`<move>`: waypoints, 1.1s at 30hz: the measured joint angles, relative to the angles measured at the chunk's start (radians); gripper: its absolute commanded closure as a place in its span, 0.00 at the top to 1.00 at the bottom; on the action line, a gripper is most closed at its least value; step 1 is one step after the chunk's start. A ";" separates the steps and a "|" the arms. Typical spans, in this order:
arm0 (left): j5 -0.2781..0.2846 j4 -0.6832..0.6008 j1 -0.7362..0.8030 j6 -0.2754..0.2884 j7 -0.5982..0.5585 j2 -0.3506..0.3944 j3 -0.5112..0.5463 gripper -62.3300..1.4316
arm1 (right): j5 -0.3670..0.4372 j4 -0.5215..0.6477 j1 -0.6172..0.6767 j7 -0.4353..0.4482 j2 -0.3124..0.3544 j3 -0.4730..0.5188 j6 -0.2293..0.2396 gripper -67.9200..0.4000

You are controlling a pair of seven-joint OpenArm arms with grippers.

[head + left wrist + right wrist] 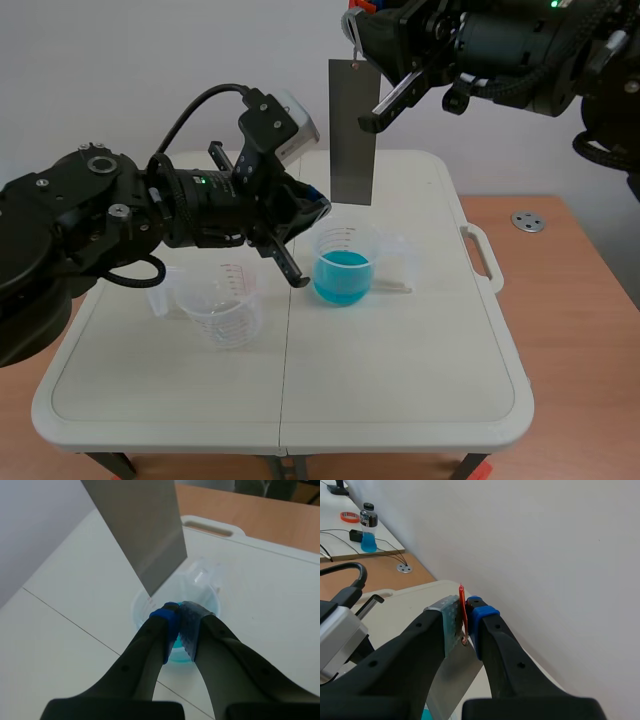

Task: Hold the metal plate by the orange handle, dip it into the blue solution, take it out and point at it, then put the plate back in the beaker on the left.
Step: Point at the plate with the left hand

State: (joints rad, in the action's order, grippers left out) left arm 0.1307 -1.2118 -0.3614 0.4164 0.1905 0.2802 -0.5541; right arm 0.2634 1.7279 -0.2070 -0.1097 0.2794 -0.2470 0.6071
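Scene view: the right hand (358, 28) holds the metal plate (352, 130) from its top. The plate hangs upright just above the beaker of blue solution (343, 272), and the clear beaker (225, 305) stands beside that one on the bench (400, 380).

Left wrist view: the left hand (180, 614), fingers together, sits over the blue beaker, aimed at the plate.

Right wrist view: the pads clamp the thin orange handle (462, 605). The plate looks stiff, light and likely to swing, so the handle is the place to hold it.

It looks like a lab: a clear beaker (222, 305) and a beaker of blue water (343, 266) stand on a white table (400, 385) between robot arms (100, 215).
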 measured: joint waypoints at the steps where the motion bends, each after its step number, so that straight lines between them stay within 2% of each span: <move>1: 0.000 0.004 -0.003 -0.003 0.000 -0.006 0.000 0.06 | 0.000 0.000 0.000 0.000 0.000 0.000 0.000 0.03; 7: 0.000 0.006 -0.004 -0.006 0.000 -0.012 0.000 0.06 | 0.007 0.000 0.000 0.000 0.000 0.000 0.000 0.03; 10: 0.000 0.006 -0.002 -0.077 0.000 -0.012 0.000 0.06 | 0.007 0.000 0.000 0.000 0.000 0.000 0.000 0.03; 12: 0.000 0.006 -0.002 -0.099 0.000 -0.011 0.000 0.06 | 0.007 0.000 0.000 0.000 0.000 0.000 0.000 0.03; 30: 0.000 0.006 -0.001 -0.100 0.000 -0.011 0.000 0.06 | 0.007 0.000 0.000 -0.005 0.000 0.000 0.000 0.03; 33: 0.001 0.006 0.010 -0.122 -0.008 0.001 0.000 0.06 | 0.007 0.000 0.000 -0.005 0.000 0.000 0.000 0.03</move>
State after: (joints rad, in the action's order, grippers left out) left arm 0.1314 -1.2060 -0.3511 0.2939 0.1822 0.2813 -0.5541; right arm 0.2707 1.7279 -0.2070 -0.1143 0.2794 -0.2470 0.6071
